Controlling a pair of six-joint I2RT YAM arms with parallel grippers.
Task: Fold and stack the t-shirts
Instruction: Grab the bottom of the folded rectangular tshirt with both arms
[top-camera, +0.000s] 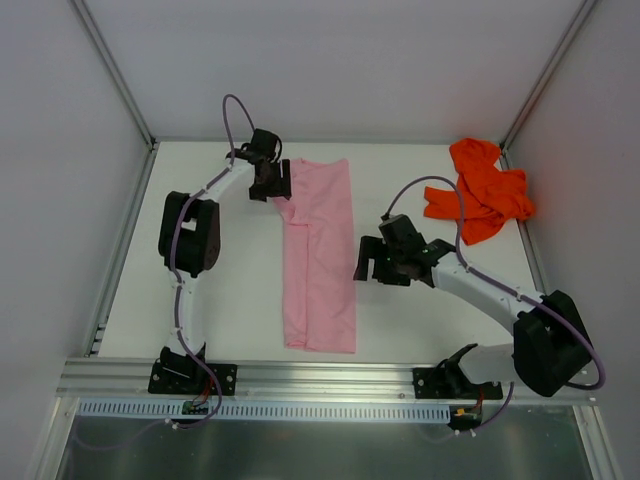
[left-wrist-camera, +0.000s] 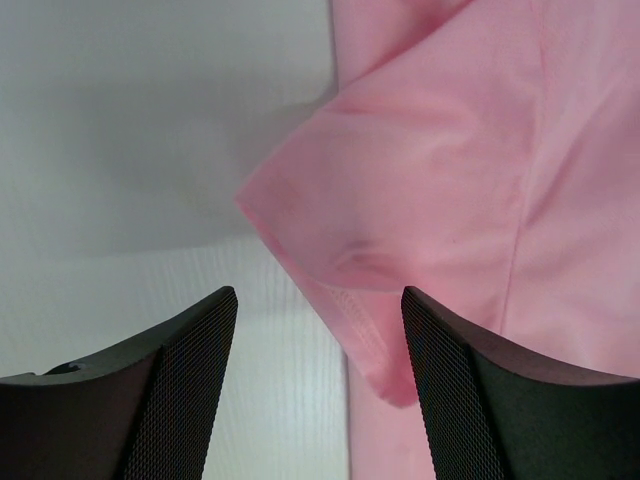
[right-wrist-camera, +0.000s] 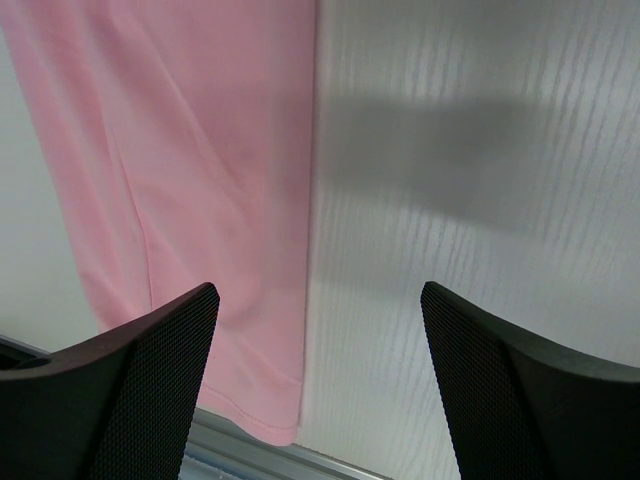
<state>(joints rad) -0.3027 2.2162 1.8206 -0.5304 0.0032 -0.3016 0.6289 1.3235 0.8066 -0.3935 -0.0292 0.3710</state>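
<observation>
The light pink t-shirt (top-camera: 320, 255) lies in the middle of the table, folded lengthwise into a long narrow strip. The orange-red t-shirt (top-camera: 485, 190) sits crumpled at the back right. My left gripper (top-camera: 272, 188) hovers at the pink shirt's far left corner. In the left wrist view it (left-wrist-camera: 320, 390) is open, and a pink sleeve flap (left-wrist-camera: 350, 290) pokes out between its fingers without being pinched. My right gripper (top-camera: 368, 268) stands just right of the strip's right edge. In the right wrist view it (right-wrist-camera: 318, 390) is open wide over that edge of the pink shirt (right-wrist-camera: 200, 180), holding nothing.
The white table (top-camera: 220, 300) is boxed in by white walls at the left, back and right. A metal rail (top-camera: 300, 375) runs along the near edge, close to the pink shirt's hem (right-wrist-camera: 260, 425). Both arm bases sit on that rail.
</observation>
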